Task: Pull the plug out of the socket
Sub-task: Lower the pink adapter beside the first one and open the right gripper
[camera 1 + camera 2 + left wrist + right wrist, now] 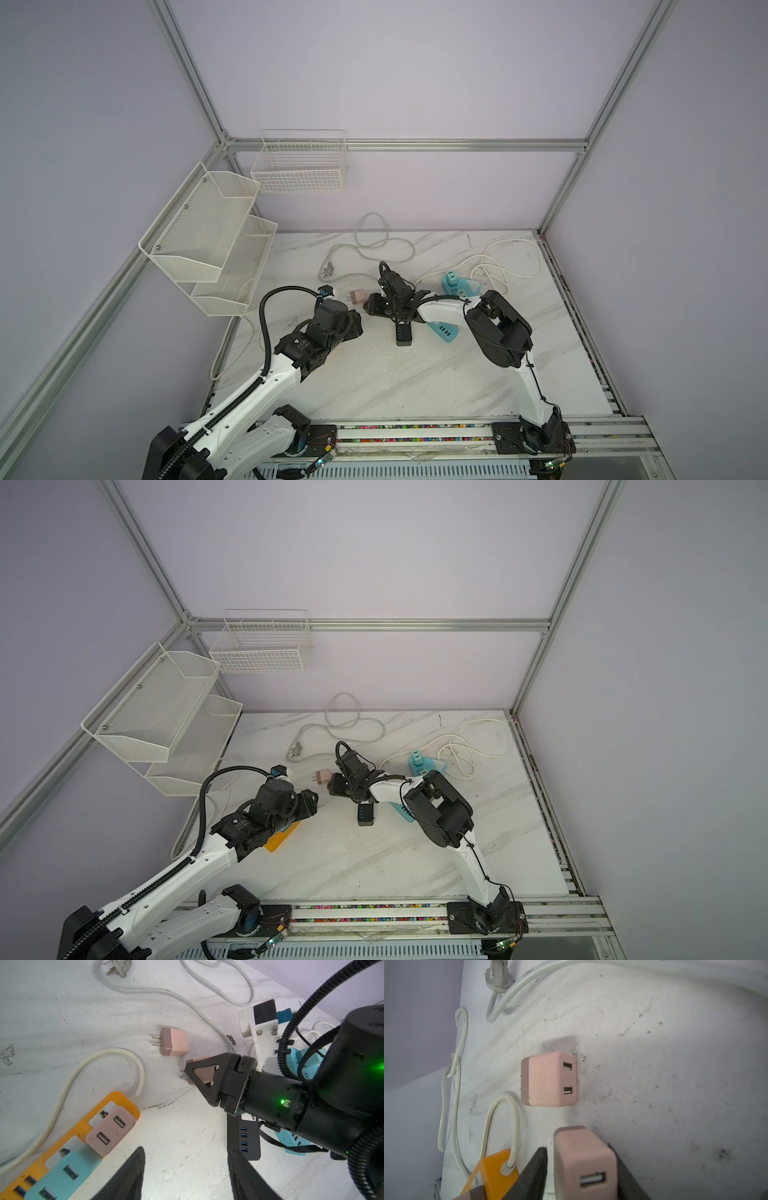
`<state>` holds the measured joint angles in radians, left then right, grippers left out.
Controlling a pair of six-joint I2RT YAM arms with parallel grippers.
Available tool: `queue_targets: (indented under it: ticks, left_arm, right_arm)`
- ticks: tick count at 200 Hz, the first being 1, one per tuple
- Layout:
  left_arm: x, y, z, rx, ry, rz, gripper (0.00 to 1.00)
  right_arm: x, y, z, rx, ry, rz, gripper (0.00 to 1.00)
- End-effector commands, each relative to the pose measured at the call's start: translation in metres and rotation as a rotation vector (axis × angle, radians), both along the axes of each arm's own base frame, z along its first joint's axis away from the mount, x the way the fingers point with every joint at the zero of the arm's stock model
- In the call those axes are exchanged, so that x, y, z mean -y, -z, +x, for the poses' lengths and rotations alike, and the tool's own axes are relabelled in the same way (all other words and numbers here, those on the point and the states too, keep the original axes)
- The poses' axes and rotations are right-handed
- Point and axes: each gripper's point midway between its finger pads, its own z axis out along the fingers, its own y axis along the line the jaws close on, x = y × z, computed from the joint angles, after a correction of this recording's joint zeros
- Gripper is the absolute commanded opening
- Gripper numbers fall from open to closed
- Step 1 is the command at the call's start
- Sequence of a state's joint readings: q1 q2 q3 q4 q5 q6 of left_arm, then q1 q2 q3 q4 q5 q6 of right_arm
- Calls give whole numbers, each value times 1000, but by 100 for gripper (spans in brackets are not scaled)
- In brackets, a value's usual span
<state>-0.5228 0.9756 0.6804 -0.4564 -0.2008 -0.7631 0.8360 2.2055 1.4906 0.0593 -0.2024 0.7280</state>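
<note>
The right gripper sits at the centre of the frame in both top views. Its flat, matte dark fingers stand slightly apart around a pink plug. One finger lies against the plug and a narrow gap shows at the other, so it is not clamped. The plug is a smooth plastic cube with rounded edges, a brown band at the prong end and a USB slot in its face. Just left of this gripper a second pink cube lies on its side on the scuffed, grey-veined marble table, its two metal prongs bare. Left of centre, the left gripper has its tapered black fingers spread wide over the table. Beside it the glossy orange socket strip carries a third pink cube and a teal cube. A black USB hub lies just below the right gripper.
</note>
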Motion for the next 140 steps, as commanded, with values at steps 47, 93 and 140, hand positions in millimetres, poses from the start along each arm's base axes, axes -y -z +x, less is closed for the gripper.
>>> queue_targets:
  ticks: [47, 93, 140]
  left_arm:
    - [1, 11, 0, -13, 1, -19, 64]
    - [4, 9, 0, -12, 12, -34, 64]
    - [11, 3, 2, -3, 31, -72, 69]
  right_arm:
    - [8, -11, 8, 10, 66, -52, 65]
    - [10, -27, 13, 42, 74, -72, 72]
    - [17, -62, 12, 107, 59, -76, 81]
